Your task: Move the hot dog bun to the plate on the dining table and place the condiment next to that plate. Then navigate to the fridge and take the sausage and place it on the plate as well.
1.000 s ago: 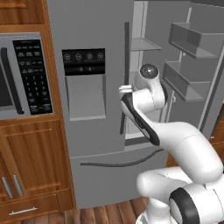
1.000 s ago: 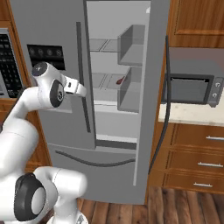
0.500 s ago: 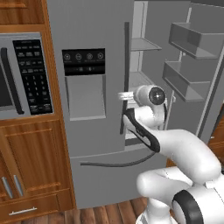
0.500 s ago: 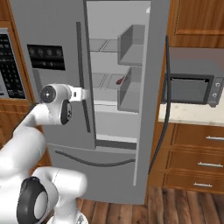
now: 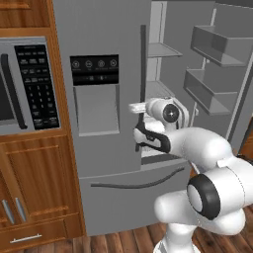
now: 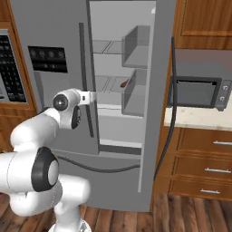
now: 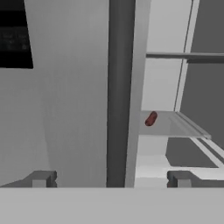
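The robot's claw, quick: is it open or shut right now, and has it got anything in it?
Gripper: open and holding nothing; the sausage lies on a fridge shelf ahead.

base views flank the arm, sharing the fridge [image 5: 113, 99]; hand view close.

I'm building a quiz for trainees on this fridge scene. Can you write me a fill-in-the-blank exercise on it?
1. The small red sausage lies on a grey fridge ____.
2. The robot's gripper has its jaws ____.
3. The tall grey fridge's right door stands ____.
4. Right of the fridge, a dark microwave sits on the ____.

Missing words: shelf; open; open; counter
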Controlling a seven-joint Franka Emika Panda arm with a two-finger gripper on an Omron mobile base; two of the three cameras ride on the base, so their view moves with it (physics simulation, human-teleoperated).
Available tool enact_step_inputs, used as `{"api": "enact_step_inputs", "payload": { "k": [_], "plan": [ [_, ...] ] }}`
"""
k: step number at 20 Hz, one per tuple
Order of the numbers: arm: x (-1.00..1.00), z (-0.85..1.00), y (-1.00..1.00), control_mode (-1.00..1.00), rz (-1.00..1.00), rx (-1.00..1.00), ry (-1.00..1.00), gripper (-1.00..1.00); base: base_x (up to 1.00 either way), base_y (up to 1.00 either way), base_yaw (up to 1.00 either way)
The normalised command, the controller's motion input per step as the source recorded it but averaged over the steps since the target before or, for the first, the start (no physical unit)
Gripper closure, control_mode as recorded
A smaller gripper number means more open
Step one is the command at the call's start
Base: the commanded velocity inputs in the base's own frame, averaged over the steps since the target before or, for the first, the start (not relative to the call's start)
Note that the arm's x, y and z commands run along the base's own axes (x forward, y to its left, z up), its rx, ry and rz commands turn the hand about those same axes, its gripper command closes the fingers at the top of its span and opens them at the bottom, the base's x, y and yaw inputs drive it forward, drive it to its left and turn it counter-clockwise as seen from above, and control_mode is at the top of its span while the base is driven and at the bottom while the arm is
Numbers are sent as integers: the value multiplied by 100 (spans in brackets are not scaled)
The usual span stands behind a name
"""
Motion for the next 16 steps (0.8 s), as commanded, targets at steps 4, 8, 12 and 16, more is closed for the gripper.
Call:
{"api": "enact_step_inputs", "payload": {
  "k": [4, 8, 12, 16],
  "plan": [
    [50, 4, 24, -100, 1, 0, 0, -100, 0, 0, 0],
    [53, 1, 9, -100, 0, 0, 0, -100, 0, 0, 0],
    [43, 0, 0, -100, 0, 0, 0, -100, 0, 0, 0],
    [29, 0, 0, -100, 0, 0, 0, -100, 0, 0, 0]
  ]
}}
